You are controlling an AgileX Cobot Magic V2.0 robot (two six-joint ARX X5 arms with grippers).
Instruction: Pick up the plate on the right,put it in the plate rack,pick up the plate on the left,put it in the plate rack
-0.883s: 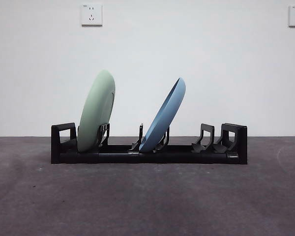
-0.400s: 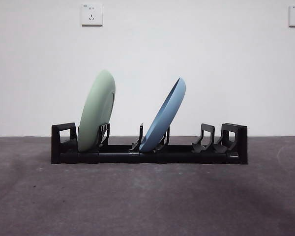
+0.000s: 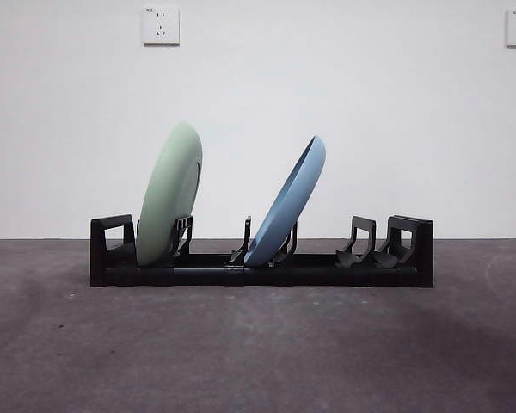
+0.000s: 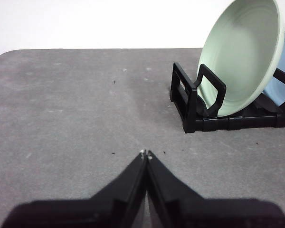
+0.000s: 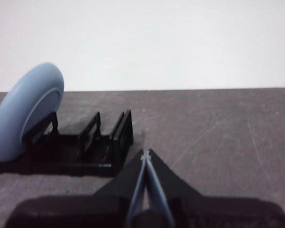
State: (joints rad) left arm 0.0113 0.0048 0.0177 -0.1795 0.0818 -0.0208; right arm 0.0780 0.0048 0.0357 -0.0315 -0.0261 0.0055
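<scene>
The plate rack point(image 3: 261, 258) sat on the grey desk point(image 3: 258, 353), its long axis running straight across the front view, side to side, parallel to the white wall behind. Its blocky ends stood at either extreme, with the upright dividers in a row between them.

Two plates stood on edge in the rack. The green plate point(image 3: 168, 194) occupied the slot beside the left-hand end block in the front view, leaning only slightly off upright with its top tipped toward the right. The blue plate point(image 3: 285, 203) sat near the middle of the rack and leaned much further, also with its top toward the right. The dividers toward the right-hand end held nothing.

The left gripper point(image 4: 146, 153) hung over bare desk, well apart from the rack's end, jaws pressed together with nothing between them. From its wrist view the green plate point(image 4: 241, 56) showed its hollow face.

The right gripper point(image 5: 145, 152) was near the rack's opposite end point(image 5: 85, 142), its jaws likewise closed on nothing, and the blue plate point(image 5: 26, 111) showed its rounded back in that view.
</scene>
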